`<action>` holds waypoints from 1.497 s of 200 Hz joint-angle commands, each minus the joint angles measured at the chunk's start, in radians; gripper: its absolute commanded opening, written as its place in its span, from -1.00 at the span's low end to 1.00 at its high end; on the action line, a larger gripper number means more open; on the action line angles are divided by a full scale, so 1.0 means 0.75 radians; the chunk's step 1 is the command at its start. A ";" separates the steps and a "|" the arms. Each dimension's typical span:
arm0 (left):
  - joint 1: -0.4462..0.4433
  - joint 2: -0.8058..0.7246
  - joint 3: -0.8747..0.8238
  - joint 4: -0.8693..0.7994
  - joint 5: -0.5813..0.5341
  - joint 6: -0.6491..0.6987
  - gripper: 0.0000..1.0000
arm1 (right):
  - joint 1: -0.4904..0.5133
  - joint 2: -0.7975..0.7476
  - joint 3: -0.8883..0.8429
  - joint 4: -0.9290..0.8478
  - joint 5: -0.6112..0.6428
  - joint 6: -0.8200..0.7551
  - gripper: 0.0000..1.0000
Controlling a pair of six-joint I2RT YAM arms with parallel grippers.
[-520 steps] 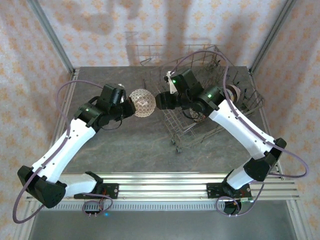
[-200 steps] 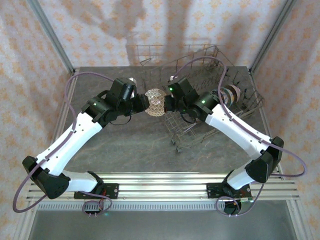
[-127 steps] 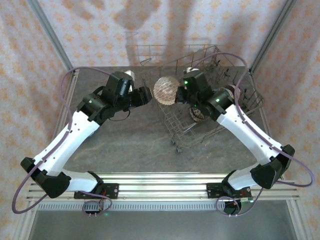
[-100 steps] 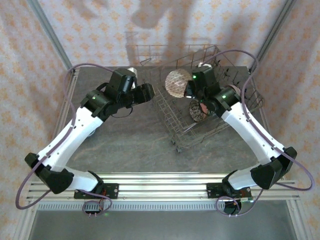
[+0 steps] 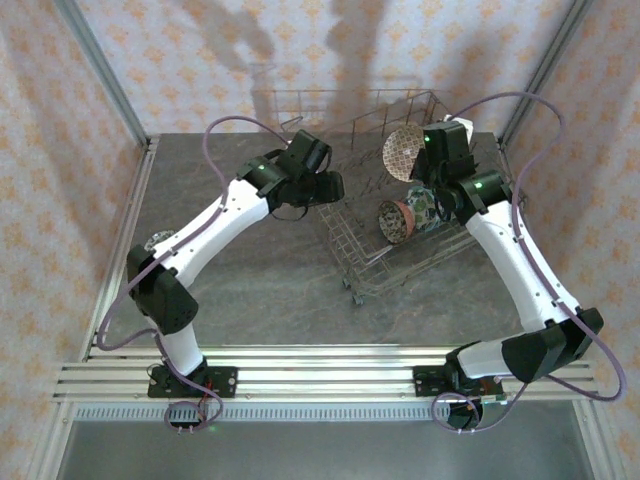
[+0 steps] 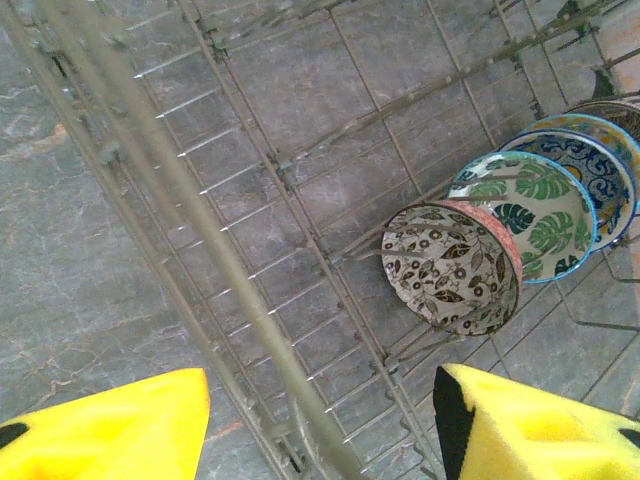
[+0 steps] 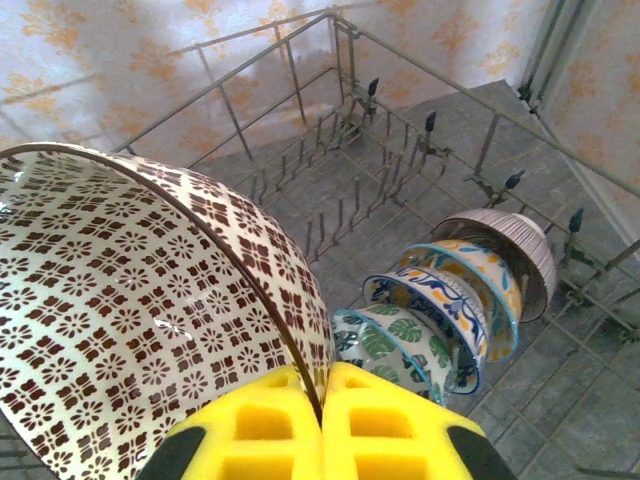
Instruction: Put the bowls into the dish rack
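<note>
- Overhead: grips lattice bowl by rim in right gripper, high over dish rack, for slotting; left gripper spread, empty, beside rack.
- Left wrist: hovers, fingers wide, over shelved bowls standing edgewise.
- Right wrist: pinches rim tight, holding bowl upright like shelved bowls.

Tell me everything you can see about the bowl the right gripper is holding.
The held bowl looks like glossy ceramic: white inside with a repeating brown flower-tile pattern and a thin dark rim. It is tipped on edge, its rim pinched in the yellow-tipped right gripper, up above the dish rack and apart from the racked bowls standing there.
</note>
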 commanded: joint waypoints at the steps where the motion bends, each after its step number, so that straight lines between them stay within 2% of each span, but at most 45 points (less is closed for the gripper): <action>1: -0.011 0.035 0.056 -0.072 0.008 0.024 0.19 | -0.017 0.013 0.062 0.031 0.068 -0.037 -1.00; 23: -0.013 0.074 0.055 -0.089 0.033 0.026 0.08 | -0.035 0.042 0.072 0.024 0.077 -0.056 -1.00; 60: -0.013 0.063 0.016 -0.064 0.027 0.033 -0.35 | -0.057 0.099 0.098 0.012 0.087 -0.074 -1.00; 81: -0.011 0.060 0.018 -0.062 0.043 0.044 -0.52 | -0.060 0.132 0.118 0.006 0.108 -0.087 -1.00; 156: 0.016 -0.002 -0.044 -0.069 0.046 0.065 -0.83 | -0.063 0.215 0.201 -0.012 0.181 -0.107 -1.00; 233: 0.101 -0.165 -0.177 -0.097 0.030 0.122 -0.93 | -0.063 0.283 0.280 -0.017 0.287 -0.166 -1.00; 299: 0.231 -0.301 -0.273 -0.108 0.020 0.161 -0.94 | -0.063 0.439 0.397 -0.049 0.504 -0.249 -1.00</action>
